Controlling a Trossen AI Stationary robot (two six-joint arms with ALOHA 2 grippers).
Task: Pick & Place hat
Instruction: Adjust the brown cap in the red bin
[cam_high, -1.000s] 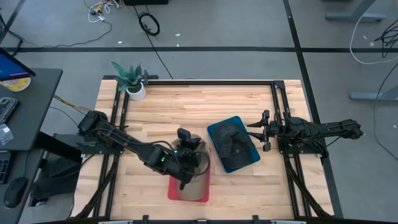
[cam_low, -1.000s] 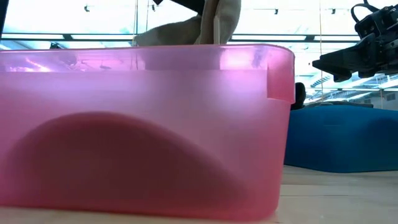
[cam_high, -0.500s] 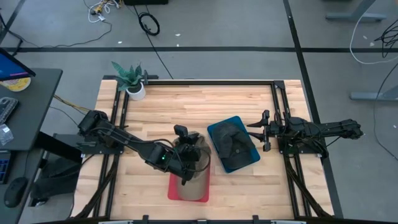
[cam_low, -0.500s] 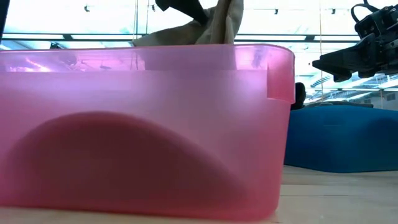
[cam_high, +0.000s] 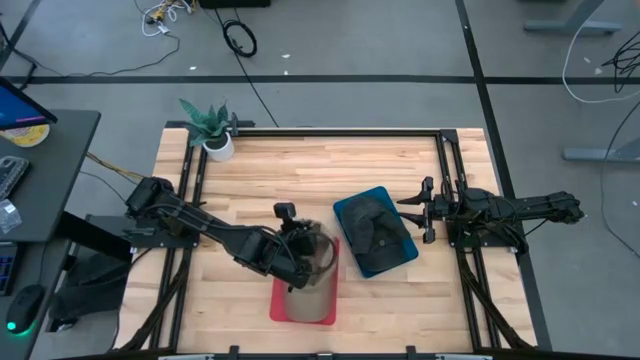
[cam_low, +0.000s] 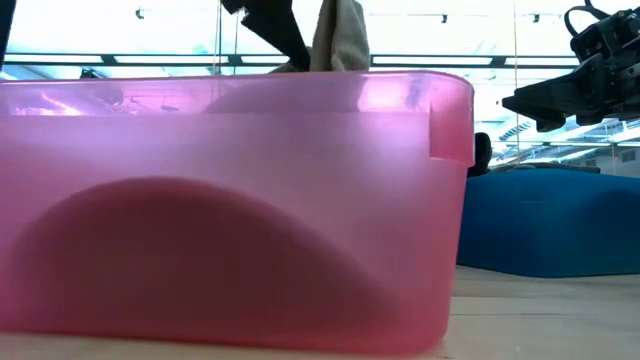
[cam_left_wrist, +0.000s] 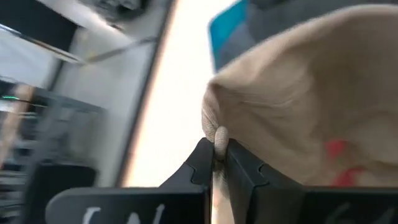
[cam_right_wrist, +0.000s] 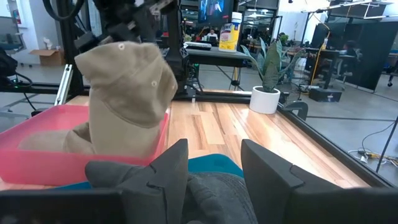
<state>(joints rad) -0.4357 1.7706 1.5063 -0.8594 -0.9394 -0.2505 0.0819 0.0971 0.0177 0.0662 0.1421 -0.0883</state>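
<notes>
A tan hat (cam_high: 312, 268) stands bunched over the pink bin (cam_high: 298, 314), with its lower part inside the bin. It also shows in the right wrist view as the tan hat (cam_right_wrist: 127, 99) rising above the pink bin (cam_right_wrist: 34, 140). My left gripper (cam_high: 293, 240) is above the bin's far end, shut on the hat. A dark grey hat (cam_high: 378, 228) lies in the blue bin (cam_high: 345, 212). My right gripper (cam_high: 421, 210) waits open just past that bin's right edge; its fingers stand apart above the grey hat (cam_right_wrist: 211, 193). My left gripper pinches a rolled edge of the tan hat (cam_left_wrist: 217, 133) between its two fingertips (cam_left_wrist: 200, 163). The fingers come from above, slanting down. The hat hangs below them (cam_low: 337, 35), upright and bunched, with its lower part down in the pink bin (cam_low: 230, 210).
A potted plant (cam_high: 212, 133) stands at the table's far left corner. The blue bin sits close beside the pink bin's right side. Bare wood lies along the far half of the table (cam_high: 320, 170). Metal rails run along the left and right table edges.
My left gripper has moved a little toward the table's left edge while staying shut on the tan hat. The hat's top has followed it. The cloth that spread out leftward above the bin's rim has drawn in to a narrower, more upright bunch.
</notes>
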